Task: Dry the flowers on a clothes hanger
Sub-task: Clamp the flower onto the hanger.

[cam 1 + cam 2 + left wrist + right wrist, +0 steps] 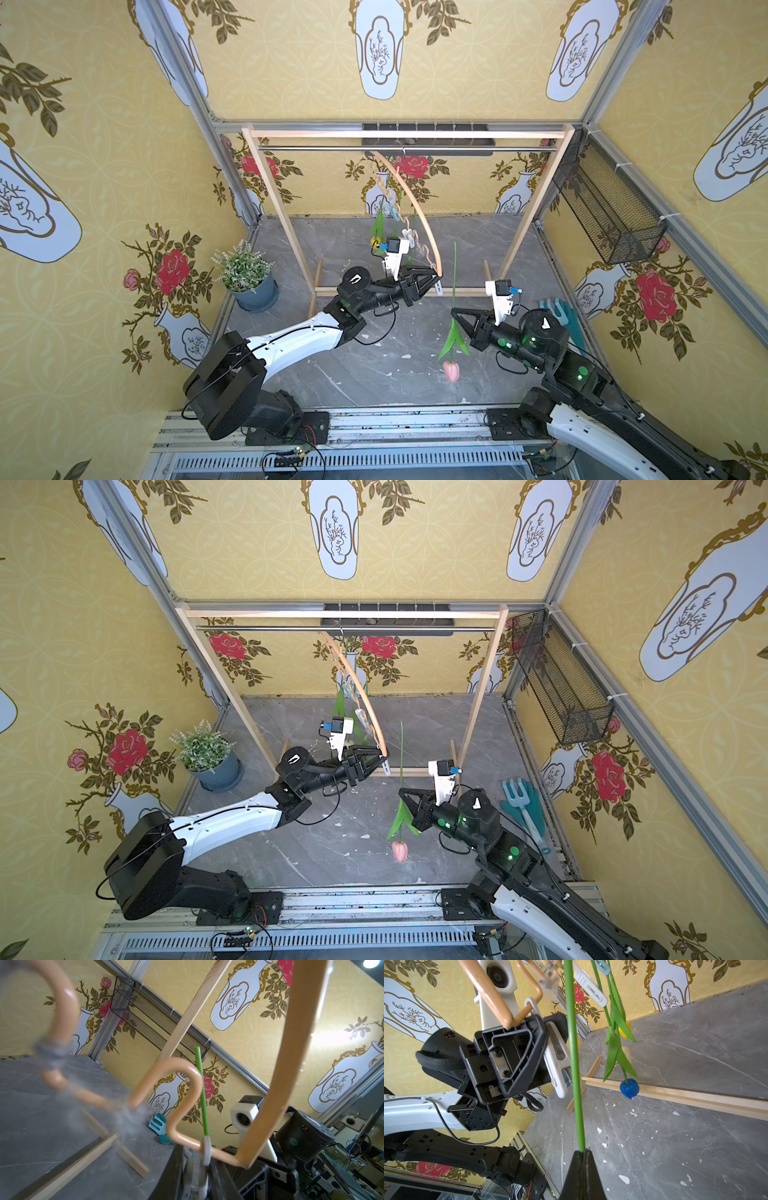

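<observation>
The left fingers (pixel 423 280) pinch the white clip (pixel 556 1076) at the low end of the clothes hanger (pixel 297 1064), which hangs tilted from the rack (pixel 332 134). The right fingers (pixel 588 1169), pressed together on the stem of the pink tulip (pixel 451 371), hold it head-down just beside. Next, I reckon, the stem top must slide into that clip. No readable writing.

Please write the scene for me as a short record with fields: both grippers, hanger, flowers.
Left gripper: shut on a white clip at the end of the hanger
Right gripper: shut on the stem of the pink tulip, head down
Hanger: hooked on the metal rod
Already hung: blue tulip, yellow tulip, white tulip
Not yet hung: pink tulip
</observation>
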`<state>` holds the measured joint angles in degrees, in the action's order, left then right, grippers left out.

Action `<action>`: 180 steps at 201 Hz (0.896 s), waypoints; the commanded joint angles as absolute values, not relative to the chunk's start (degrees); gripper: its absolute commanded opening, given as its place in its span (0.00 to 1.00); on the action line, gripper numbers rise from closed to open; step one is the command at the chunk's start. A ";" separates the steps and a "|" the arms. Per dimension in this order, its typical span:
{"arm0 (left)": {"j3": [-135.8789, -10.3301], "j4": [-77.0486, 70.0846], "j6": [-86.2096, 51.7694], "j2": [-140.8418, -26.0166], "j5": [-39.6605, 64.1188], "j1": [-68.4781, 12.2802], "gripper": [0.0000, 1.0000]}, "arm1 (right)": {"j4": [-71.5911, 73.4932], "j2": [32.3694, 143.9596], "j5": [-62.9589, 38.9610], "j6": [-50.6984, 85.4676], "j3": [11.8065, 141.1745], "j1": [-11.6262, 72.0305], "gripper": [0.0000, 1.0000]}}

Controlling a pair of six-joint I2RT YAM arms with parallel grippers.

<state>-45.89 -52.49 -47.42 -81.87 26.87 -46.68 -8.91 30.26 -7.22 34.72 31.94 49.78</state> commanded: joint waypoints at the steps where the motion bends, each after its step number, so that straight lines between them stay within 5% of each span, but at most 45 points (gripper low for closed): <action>1: -45.43 -59.84 -51.77 -82.80 25.03 -46.73 0.03 | -5.99 30.23 -6.80 35.33 31.78 49.93 0.00; 180: -44.61 -62.64 -51.06 -82.44 22.77 -48.63 0.00 | 0.97 33.60 -8.08 36.65 32.60 51.17 0.00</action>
<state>-45.15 -59.51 -50.57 -82.46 22.98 -48.64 -3.95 32.56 -7.31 36.29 31.48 50.98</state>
